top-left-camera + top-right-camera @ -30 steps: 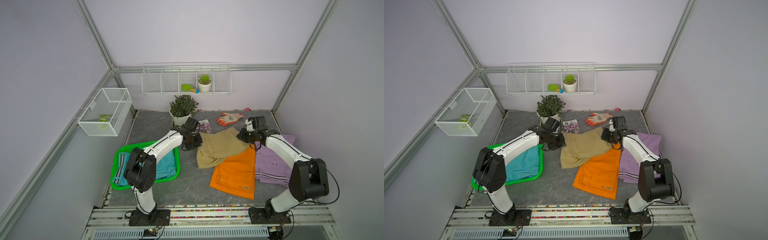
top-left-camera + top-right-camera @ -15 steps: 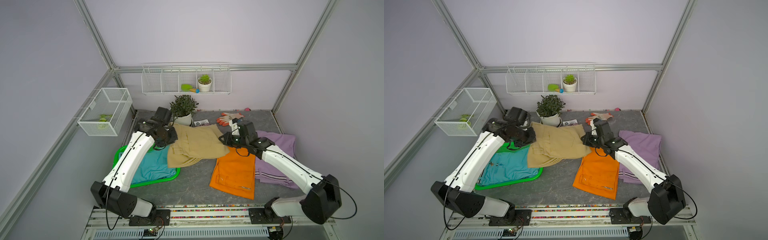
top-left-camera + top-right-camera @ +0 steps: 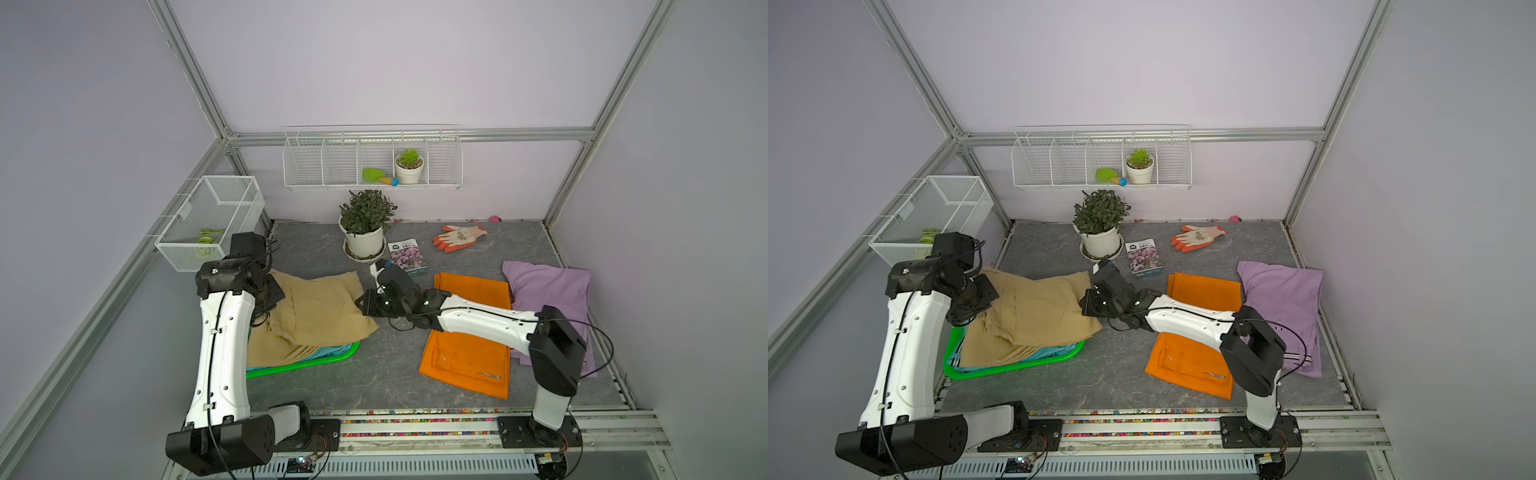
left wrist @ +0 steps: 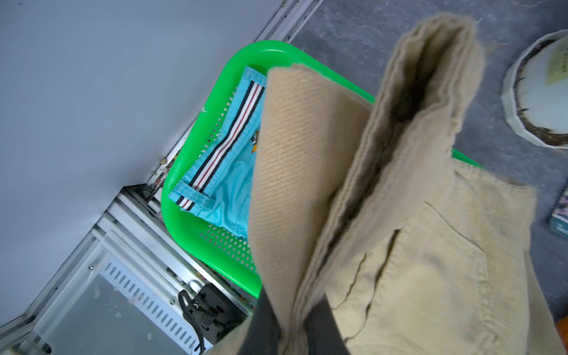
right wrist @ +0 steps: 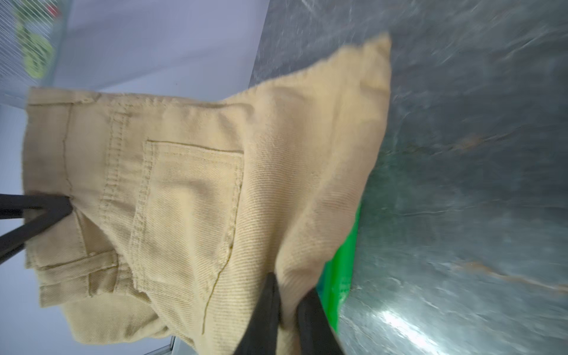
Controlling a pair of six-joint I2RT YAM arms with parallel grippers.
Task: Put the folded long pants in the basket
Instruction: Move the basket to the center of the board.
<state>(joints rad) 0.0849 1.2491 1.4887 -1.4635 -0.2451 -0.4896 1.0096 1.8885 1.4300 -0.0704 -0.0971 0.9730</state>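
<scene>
Grey marbled bench [image 3: 374, 374], lilac walls. Left tool [image 4: 292, 307] and right tool [image 5: 287, 295] each clamp an edge of the khaki pants [image 3: 320, 307], slung over the green basket [image 3: 307, 363] above the teal pants [image 4: 227, 184]. I judge the cloth light and limp; opposite-edge grips suit it.

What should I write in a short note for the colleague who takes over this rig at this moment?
The left gripper is shut on the khaki pants, at the end nearer the side wall.
The right gripper is shut on the opposite edge of the khaki pants.
The khaki pants hang over the green basket, one side reaching past its rim.
Done: the teal pants lie in the basket.
Left: lower and release the khaki pair, then move the orange pants and the lilac pants, both on the table.
</scene>
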